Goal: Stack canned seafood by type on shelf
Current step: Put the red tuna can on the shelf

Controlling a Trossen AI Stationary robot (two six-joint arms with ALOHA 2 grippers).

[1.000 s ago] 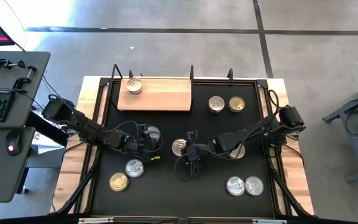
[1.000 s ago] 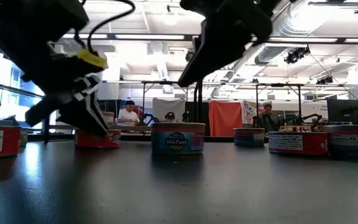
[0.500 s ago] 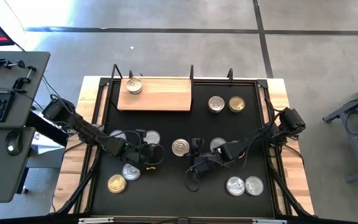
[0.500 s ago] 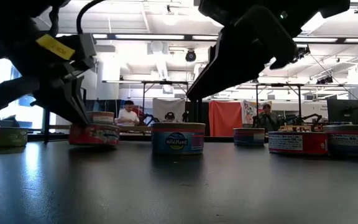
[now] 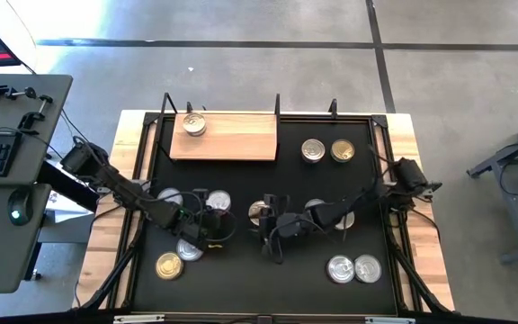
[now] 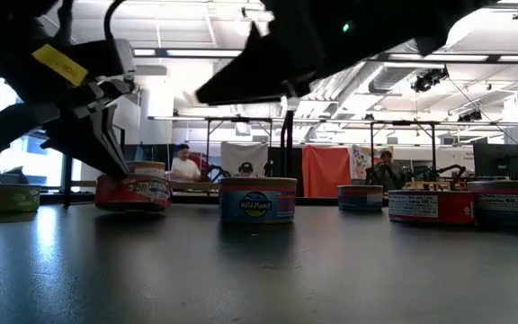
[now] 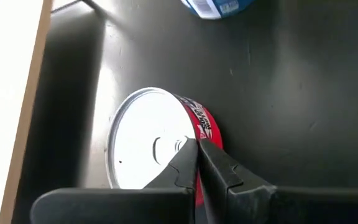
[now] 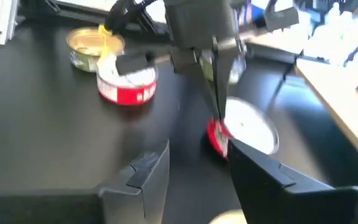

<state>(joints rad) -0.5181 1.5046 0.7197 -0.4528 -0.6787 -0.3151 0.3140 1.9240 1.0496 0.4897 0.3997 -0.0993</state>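
My left gripper (image 7: 197, 146) pinches the rim of a red tin (image 7: 151, 146) on the black table (image 5: 241, 270). A blue tin (image 6: 257, 199) sits nearby. My right gripper (image 8: 194, 162) hovers half-open, empty. One tin (image 5: 194, 124) rests on the shelf (image 5: 236, 137).

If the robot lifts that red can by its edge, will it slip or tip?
Probably it could tilt: the left gripper is shut on just the rim of the red can, off-centre. The shiny lid looks slippery. The can is squat and rigid, so it should sit flat rather than roll.
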